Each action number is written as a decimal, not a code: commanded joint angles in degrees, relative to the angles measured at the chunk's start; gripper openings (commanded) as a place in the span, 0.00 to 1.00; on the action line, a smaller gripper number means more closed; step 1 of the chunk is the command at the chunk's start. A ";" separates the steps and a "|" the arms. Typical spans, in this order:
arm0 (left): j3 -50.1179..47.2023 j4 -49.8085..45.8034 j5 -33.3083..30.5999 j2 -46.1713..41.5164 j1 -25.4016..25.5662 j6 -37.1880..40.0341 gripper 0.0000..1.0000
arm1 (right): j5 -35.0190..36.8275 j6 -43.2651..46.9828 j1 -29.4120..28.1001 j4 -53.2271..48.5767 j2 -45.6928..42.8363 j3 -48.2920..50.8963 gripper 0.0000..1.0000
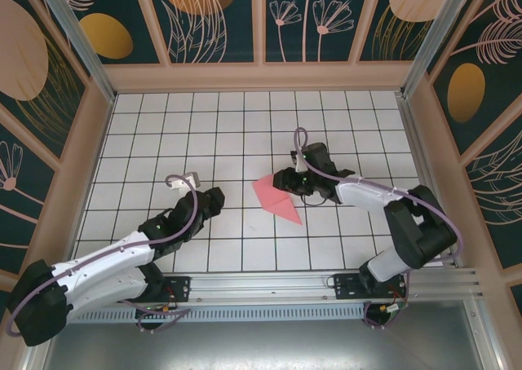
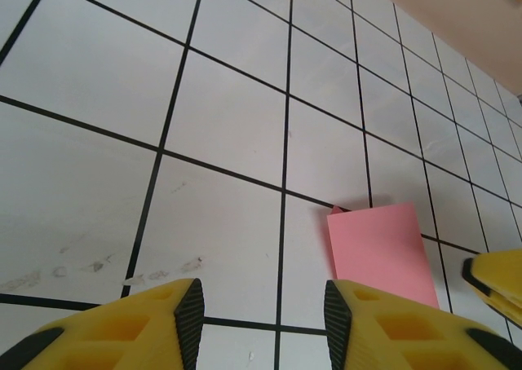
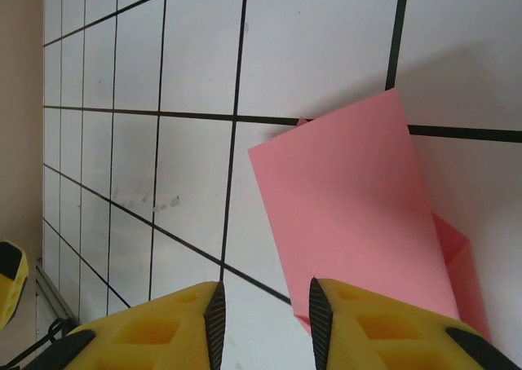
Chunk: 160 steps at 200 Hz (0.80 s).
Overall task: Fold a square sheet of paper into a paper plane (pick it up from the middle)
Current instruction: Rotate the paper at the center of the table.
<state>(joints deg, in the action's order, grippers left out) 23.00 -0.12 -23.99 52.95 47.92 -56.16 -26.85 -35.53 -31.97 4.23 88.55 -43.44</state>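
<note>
Pink sheet of paper (image 1: pixel 274 196), folded into a creased pointed shape, lies flat on the white grid table (image 1: pixel 163 125) between the two grippers. Left gripper (image 1: pixel 217 200) sits near the sheet's left side, apart from it, jaws moderately wide with bare tile showing between them. Right gripper (image 1: pixel 280 181) is at the sheet's far right edge, jaws narrowly apart and nothing visibly pinched. One of its fingers (image 3: pixel 383 329) overlaps the sheet's edge, contact cannot be told.

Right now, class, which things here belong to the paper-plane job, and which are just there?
Job: folded paper; left arm; right arm.
Not the job: tiled table; patterned walls; metal rail.
</note>
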 commanded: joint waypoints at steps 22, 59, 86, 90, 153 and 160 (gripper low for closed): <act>1.34 1.93 1.83 0.30 -0.25 0.56 0.47 | -0.94 -6.36 2.17 9.06 5.74 3.95 0.35; 1.67 2.58 3.05 2.21 -0.27 0.88 0.48 | 2.86 -17.23 2.08 17.39 6.64 11.31 0.34; 1.61 3.58 4.16 3.62 -0.21 0.87 0.48 | 8.13 -27.96 0.11 22.04 4.54 17.09 0.34; 1.67 3.74 4.34 3.85 -0.30 0.81 0.48 | 9.06 -29.30 -0.70 22.42 4.13 17.64 0.34; 2.90 4.99 8.26 8.18 -0.31 1.60 0.48 | 15.63 -33.25 -4.86 18.55 -2.77 17.18 0.35; 3.22 4.86 8.51 8.52 -0.32 1.76 0.48 | 15.94 -31.26 -4.79 16.85 -4.29 16.40 0.36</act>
<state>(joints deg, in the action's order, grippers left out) 23.94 3.22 -17.34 60.34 47.90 -55.72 -13.32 -67.88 -36.80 26.81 88.71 -25.98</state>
